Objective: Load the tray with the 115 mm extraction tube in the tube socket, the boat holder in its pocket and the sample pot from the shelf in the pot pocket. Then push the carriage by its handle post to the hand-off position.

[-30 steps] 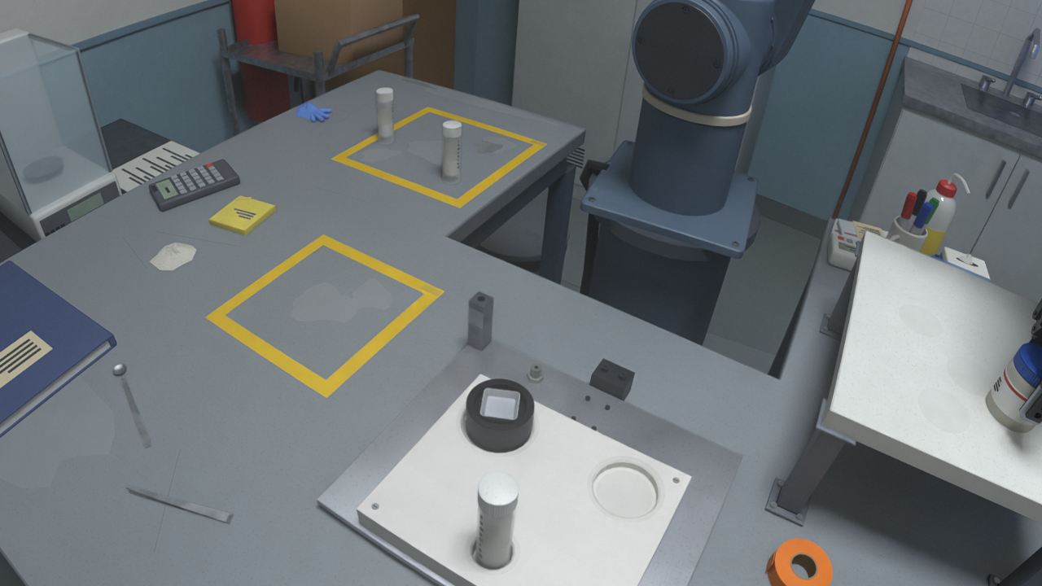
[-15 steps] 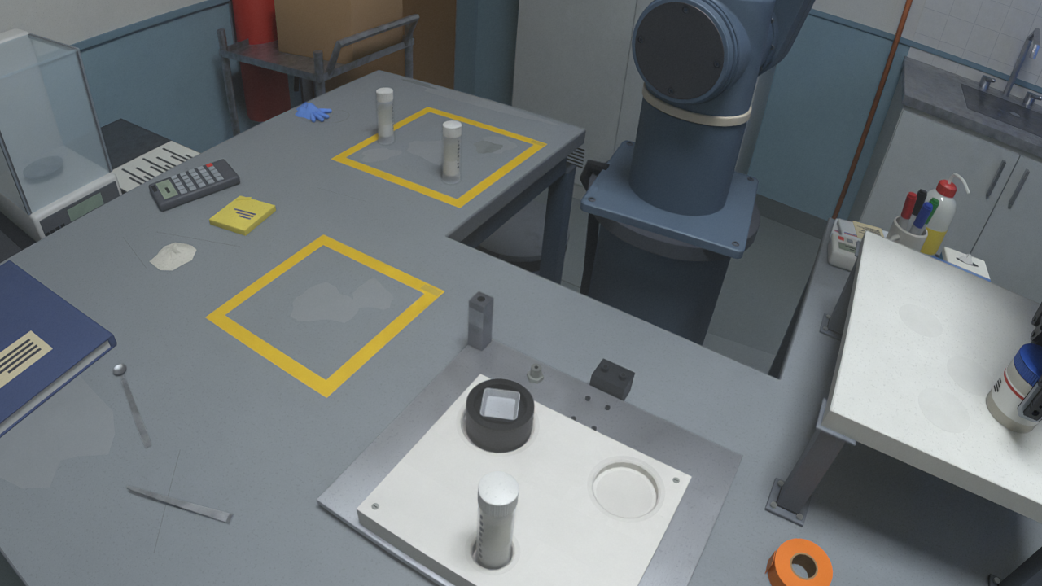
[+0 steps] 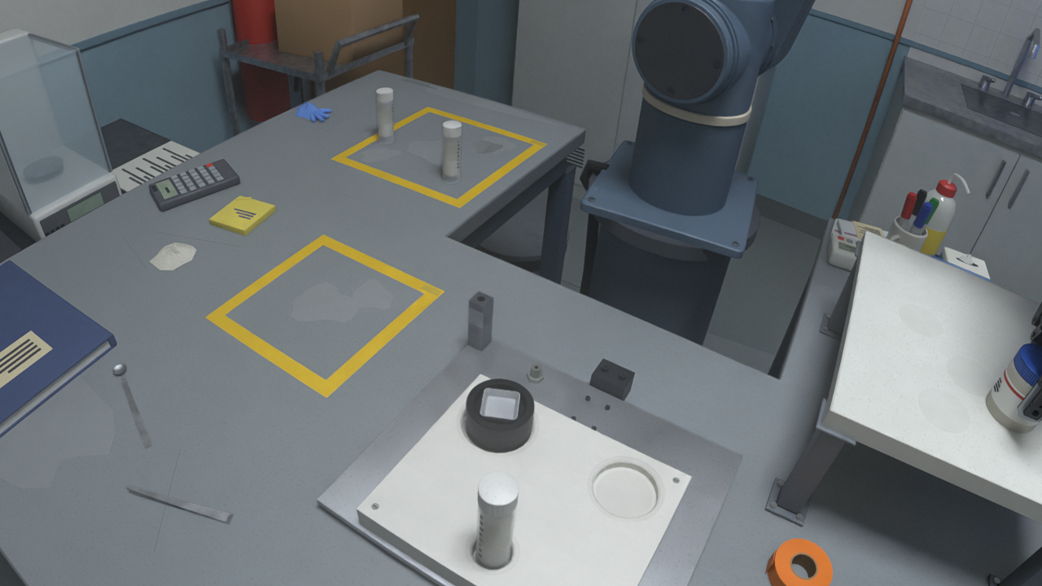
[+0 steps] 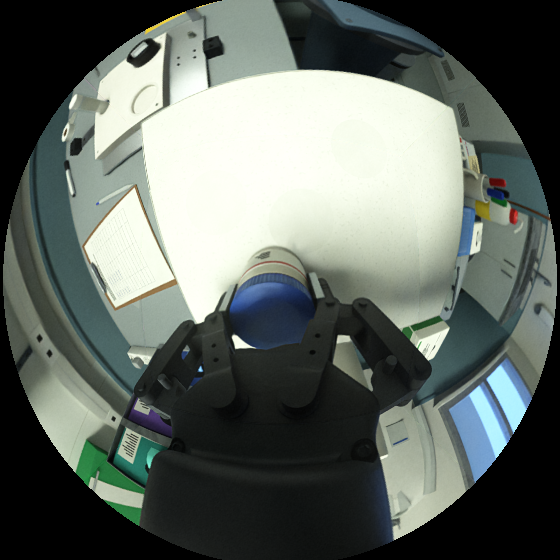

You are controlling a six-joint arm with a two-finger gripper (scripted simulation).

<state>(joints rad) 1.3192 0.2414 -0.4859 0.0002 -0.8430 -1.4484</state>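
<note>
On the white shelf (image 3: 940,364) at the right stands the sample pot (image 3: 1014,392), white with a blue cap and a red band. It sits near the shelf's right edge. On the bench, the white tray (image 3: 528,488) carries an extraction tube (image 3: 496,519) upright in its front socket. The black boat holder (image 3: 500,414) sits in its pocket. The round pot pocket (image 3: 625,490) is empty. A grey handle post (image 3: 480,321) stands behind the tray. My gripper (image 4: 271,292) is at the pot (image 4: 271,298) and has closed around its capped top.
Behind the tray two yellow taped squares mark the bench; the far one holds two white tubes (image 3: 452,149). The blue arm base (image 3: 674,146) stands between bench and shelf. An orange tape roll (image 3: 799,565) lies right of the tray. A pen cup and wash bottle (image 3: 940,215) stand at the shelf's far end.
</note>
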